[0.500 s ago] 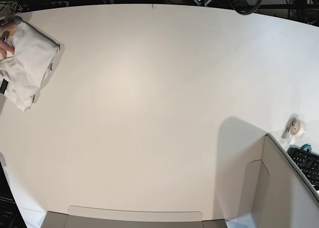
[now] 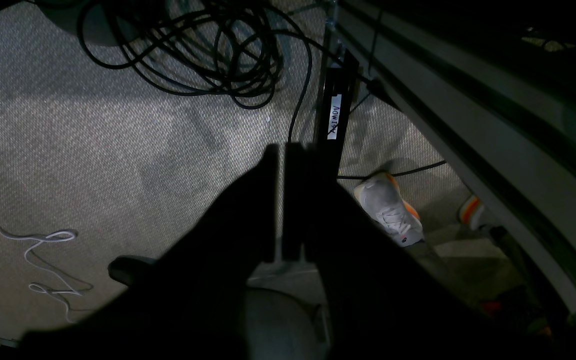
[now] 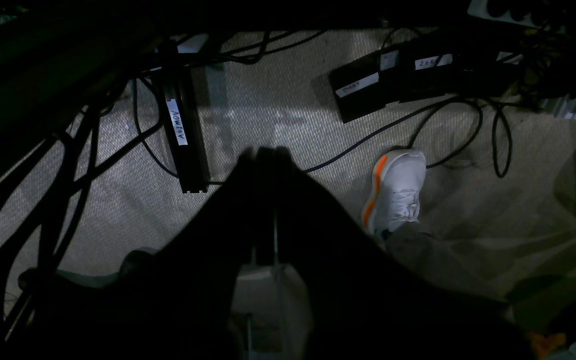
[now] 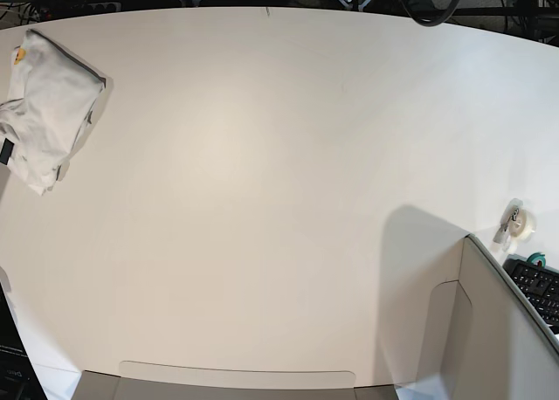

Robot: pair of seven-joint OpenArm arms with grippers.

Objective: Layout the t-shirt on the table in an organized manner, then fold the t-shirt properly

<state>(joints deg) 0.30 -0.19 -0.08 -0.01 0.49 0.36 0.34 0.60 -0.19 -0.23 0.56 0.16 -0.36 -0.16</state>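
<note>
1. Left wrist view — the left gripper [image 2: 284, 150] hangs below table level over grey carpet [image 2: 93, 150], its dark fingers pressed together with only a thin slit between them and nothing held. A coil of black cables [image 2: 203, 55] lies on the carpet above it, a white cord [image 2: 43, 245] loops at the lower left, and a black bar with a white label [image 2: 335, 117] stands just right of the fingertips. A white shoe with an orange sole [image 2: 388, 207] rests to the right.

2. Right wrist view — the right gripper [image 3: 265, 152] also points down at the carpet, its fingers closed against each other, empty. Beside it on the left lies a black labelled bar [image 3: 180, 130]; labelled black boxes [image 3: 368, 87] sit further up on the right, and a white and orange shoe [image 3: 398, 190] stands to the right.

3. Base view — the t-shirt [image 4: 48, 107] lies in a loose, bunched heap at the far left edge of the table [image 4: 262, 199], well apart from everything else. A roll of tape [image 4: 517, 221] sits near the right edge, just beside a grey panel [image 4: 498, 330] with a keyboard [image 4: 540, 288] behind it. Neither arm shows here.
</note>
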